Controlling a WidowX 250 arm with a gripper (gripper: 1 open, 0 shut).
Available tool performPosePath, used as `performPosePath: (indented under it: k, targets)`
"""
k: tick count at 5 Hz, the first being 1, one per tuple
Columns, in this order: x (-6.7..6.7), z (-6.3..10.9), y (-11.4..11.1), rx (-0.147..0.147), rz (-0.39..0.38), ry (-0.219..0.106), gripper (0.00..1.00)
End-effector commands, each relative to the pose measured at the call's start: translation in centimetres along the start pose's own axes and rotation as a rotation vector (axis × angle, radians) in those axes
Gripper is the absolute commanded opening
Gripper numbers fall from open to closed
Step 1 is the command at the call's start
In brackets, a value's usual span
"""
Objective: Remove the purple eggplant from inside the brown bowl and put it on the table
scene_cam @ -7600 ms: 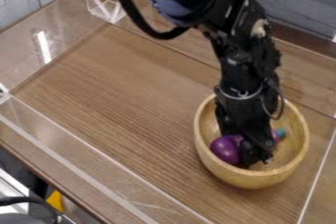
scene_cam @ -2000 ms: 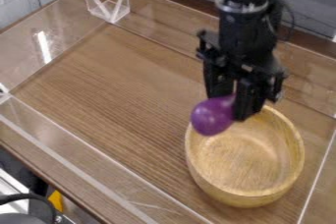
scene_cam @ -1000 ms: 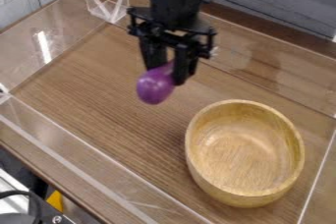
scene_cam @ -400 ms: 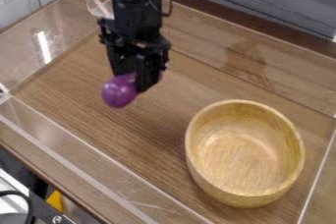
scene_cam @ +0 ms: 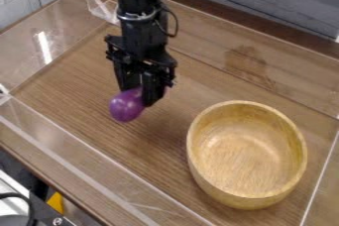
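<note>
Now the claw [scene_cam: 137, 98] is clamped on the purple eggplant [scene_cam: 126, 106], which protrudes below its fingertips.

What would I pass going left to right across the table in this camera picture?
Clear plastic wall → purple eggplant held in the gripper → brown bowl.

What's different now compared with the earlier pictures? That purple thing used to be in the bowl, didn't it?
Yes. The gripper lifted the purple eggplant out of the brown bowl, carried it leftward across the table, and has lowered it close to the wood. It is still clamped on the eggplant; nothing has been let go. The bowl, now empty, has shifted a little.
</note>
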State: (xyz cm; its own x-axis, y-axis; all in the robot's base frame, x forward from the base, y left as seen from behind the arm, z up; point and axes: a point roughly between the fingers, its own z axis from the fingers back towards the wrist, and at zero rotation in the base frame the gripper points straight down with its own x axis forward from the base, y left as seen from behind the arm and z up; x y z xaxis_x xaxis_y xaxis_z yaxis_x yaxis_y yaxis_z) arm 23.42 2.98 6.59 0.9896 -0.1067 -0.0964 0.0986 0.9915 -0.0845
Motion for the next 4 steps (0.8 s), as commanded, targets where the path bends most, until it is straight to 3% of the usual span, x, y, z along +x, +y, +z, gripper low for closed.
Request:
performPosePath:
  k: [1,3,4]
  targets:
    - [0.4,0.9,-0.6,0.019,-0.027,-0.023,0.0]
    - [1.9,-0.4,0.8,0.024,0.016,-0.024,0.0]
    - [1.4,0.0,1.1,0.026,0.009,-0.021,0.0]
